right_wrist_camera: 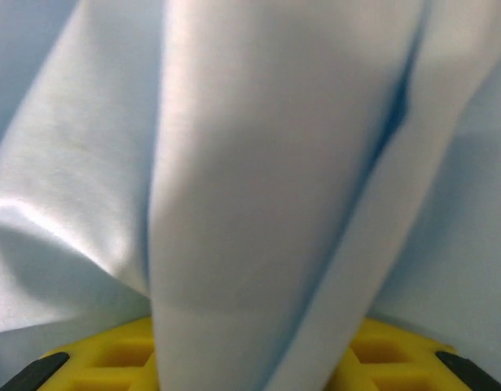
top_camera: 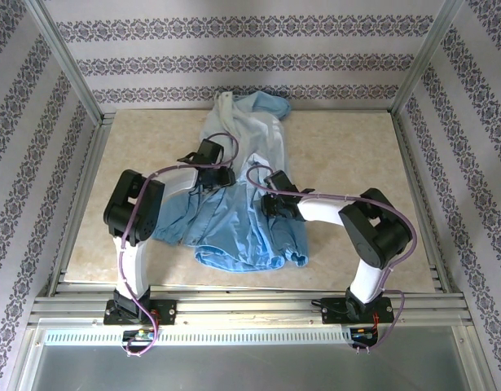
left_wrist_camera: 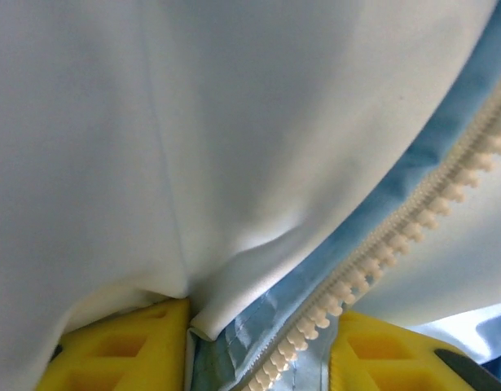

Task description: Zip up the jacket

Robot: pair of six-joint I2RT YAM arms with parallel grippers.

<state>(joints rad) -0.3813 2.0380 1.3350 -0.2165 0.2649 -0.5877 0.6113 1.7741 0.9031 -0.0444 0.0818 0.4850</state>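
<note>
Jacket [top_camera: 238,236] on table [top_camera: 356,163]; left gripper [left_wrist_camera: 262,346] pinches its zipper [left_wrist_camera: 413,216] edge, right gripper [right_wrist_camera: 258,354] pinches a fabric fold.

Top cam sits above and behind the arm bases [top_camera: 140,309], which we see along the frame's bottom edge. It faces down and forward over the whole table [top_camera: 356,155] to the patterned back wall [top_camera: 250,57]. Wide, distant shot. Left wrist cam rides the left arm [top_camera: 136,212] and looks out past its own yellow fingers [left_wrist_camera: 120,350] at the bottom edge, nearly against the jacket [left_wrist_camera: 234,122]. We get fabric and zipper teeth [left_wrist_camera: 397,236] running from lower centre to upper right. Right wrist cam: same setup, fingers [right_wrist_camera: 112,362] at the bottom edge, cloth so near we get blur. Overlap: both wrist cams look at the jacket's middle, which the top cam holds at frame centre.
</note>
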